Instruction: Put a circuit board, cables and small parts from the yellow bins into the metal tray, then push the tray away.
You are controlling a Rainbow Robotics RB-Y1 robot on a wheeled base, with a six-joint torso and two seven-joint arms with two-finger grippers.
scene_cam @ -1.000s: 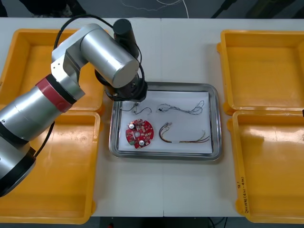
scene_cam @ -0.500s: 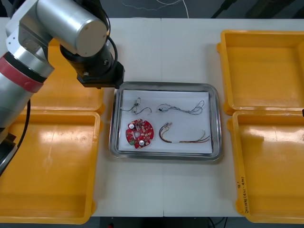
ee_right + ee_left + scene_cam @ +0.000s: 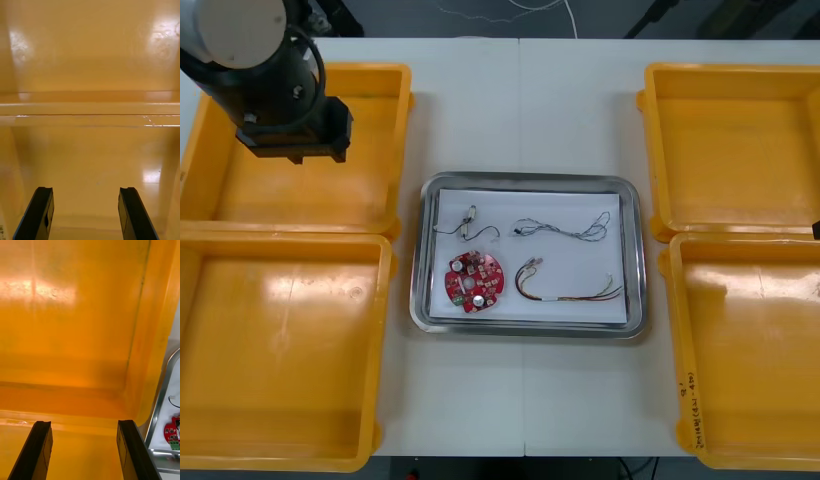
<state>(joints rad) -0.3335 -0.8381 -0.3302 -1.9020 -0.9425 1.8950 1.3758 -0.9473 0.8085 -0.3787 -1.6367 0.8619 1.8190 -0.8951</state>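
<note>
Tray (image 3: 530, 181) apart from left hand (image 3: 84, 423), fingers (image 3: 41, 444) spread

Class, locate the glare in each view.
Front view: glare patches on the near left bin, tray rim shines. Left wrist view: bright band on a left bin past the open left gripper. Right wrist view: glare spots on right bins past the open right gripper.

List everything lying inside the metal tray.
On the metal tray's white lining lie a round red circuit board, a black cable, a thin twisted cable and a red and yellow cable. Nothing covers the tray; what lies beneath the board is hidden.
</note>
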